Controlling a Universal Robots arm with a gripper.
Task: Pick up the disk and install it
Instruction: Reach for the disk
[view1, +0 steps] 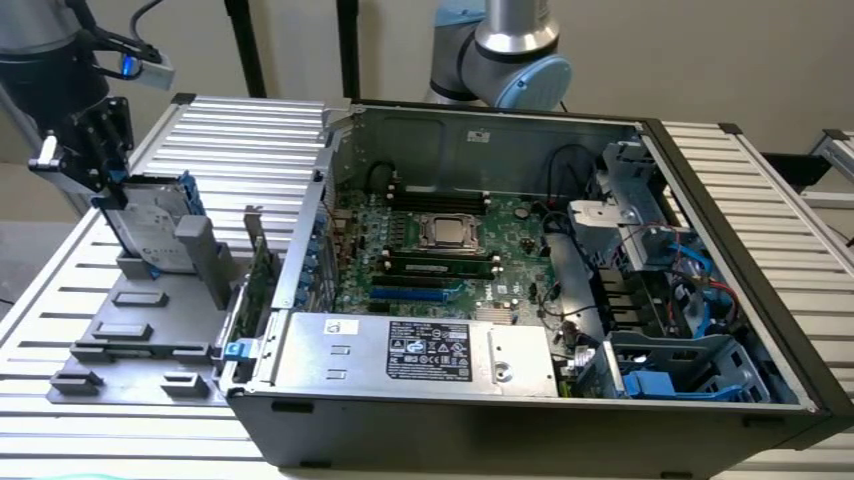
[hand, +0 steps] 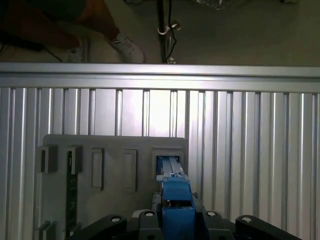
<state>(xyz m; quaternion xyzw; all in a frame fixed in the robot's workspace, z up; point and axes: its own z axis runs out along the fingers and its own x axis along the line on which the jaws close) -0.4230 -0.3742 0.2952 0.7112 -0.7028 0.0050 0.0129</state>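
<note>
The disk (view1: 144, 215), a silver-grey drive with blue rails, stands on edge at the far end of the grey plastic fixture (view1: 147, 330) on the exterior view's left. My gripper (view1: 114, 185) comes down on its upper end, its black jaws closed against both flat sides. In the wrist view the disk (hand: 175, 192) shows edge-on as a blue rail between my fingers (hand: 145, 217), with my gripper (hand: 176, 220) shut on it. Its lower end reaches into a slot of the fixture (hand: 110, 150). Whether it still rests there I cannot tell.
An open computer case (view1: 747, 250) lies on the slatted aluminium table (view1: 240, 130) to the exterior view's right of the fixture. It holds a motherboard, a silver power supply (view1: 414, 350) and a drive cage (view1: 681, 370) with blue parts. A person's shoe (hand: 125, 47) is on the floor beyond the table edge.
</note>
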